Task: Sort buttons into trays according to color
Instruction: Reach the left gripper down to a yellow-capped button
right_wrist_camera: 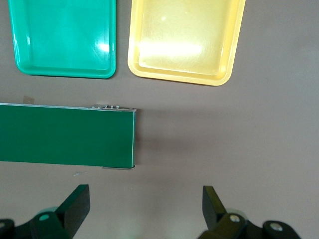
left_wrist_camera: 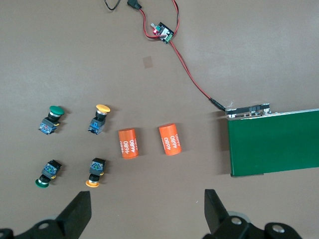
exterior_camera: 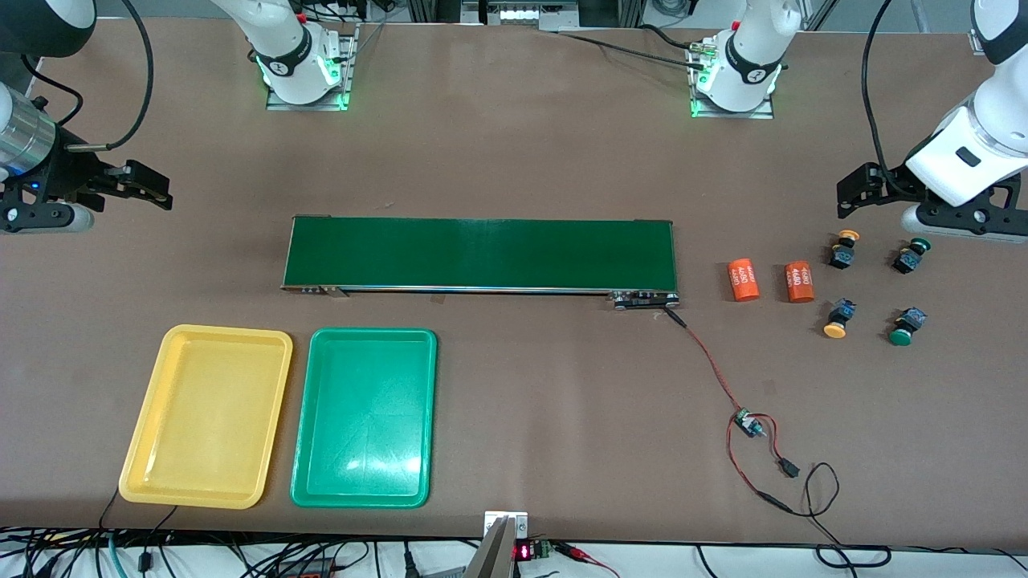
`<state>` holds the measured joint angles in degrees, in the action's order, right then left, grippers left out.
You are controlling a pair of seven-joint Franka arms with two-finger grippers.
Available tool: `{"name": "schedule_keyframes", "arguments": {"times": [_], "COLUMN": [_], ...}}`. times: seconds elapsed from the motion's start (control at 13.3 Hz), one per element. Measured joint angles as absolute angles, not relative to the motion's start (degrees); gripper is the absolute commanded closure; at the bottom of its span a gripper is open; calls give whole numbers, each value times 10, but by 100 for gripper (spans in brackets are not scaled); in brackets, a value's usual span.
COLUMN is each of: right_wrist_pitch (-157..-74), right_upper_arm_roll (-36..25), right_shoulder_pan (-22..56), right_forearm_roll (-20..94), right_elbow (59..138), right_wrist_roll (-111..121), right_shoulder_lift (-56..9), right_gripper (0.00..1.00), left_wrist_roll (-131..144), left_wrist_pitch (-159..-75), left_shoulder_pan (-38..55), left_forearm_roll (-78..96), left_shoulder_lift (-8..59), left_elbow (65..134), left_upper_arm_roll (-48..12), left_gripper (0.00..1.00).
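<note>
Yellow tray (exterior_camera: 206, 416) and green tray (exterior_camera: 365, 417) are lying bare while all four buttons (exterior_camera: 878, 286) are sitting unsorted at the left arm's end of the bench (exterior_camera: 514, 160), left claw (left_wrist_camera: 147, 211) and right claw (right_wrist_camera: 145, 209) both hanging spread.

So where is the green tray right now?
In the front view the green tray lies flat on the table toward the right arm's end, right beside the yellow tray and nearer the camera than the long dark-green belt.
</note>
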<state>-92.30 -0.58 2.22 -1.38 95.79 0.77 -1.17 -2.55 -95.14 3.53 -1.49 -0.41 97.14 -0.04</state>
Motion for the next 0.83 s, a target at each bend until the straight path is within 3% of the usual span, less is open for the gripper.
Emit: {"name": "schedule_keyframes", "arguments": {"times": [0.83], "right_wrist_pitch": [-924], "right_upper_arm_roll": [-6], "right_shoulder_pan": [22], "right_forearm_roll": [-14], "right_elbow": [958], "right_wrist_roll": [8], "right_shoulder_lift": [-12], "right_gripper": [0], "left_wrist_roll": [-25], "left_wrist_pitch": [-939], "left_shoulder_pan": [35], "left_forearm_roll": [-15], "left_shoulder_lift": [-4], "left_elbow": [971], "left_upper_arm_roll": [0], "left_gripper": [0]}}
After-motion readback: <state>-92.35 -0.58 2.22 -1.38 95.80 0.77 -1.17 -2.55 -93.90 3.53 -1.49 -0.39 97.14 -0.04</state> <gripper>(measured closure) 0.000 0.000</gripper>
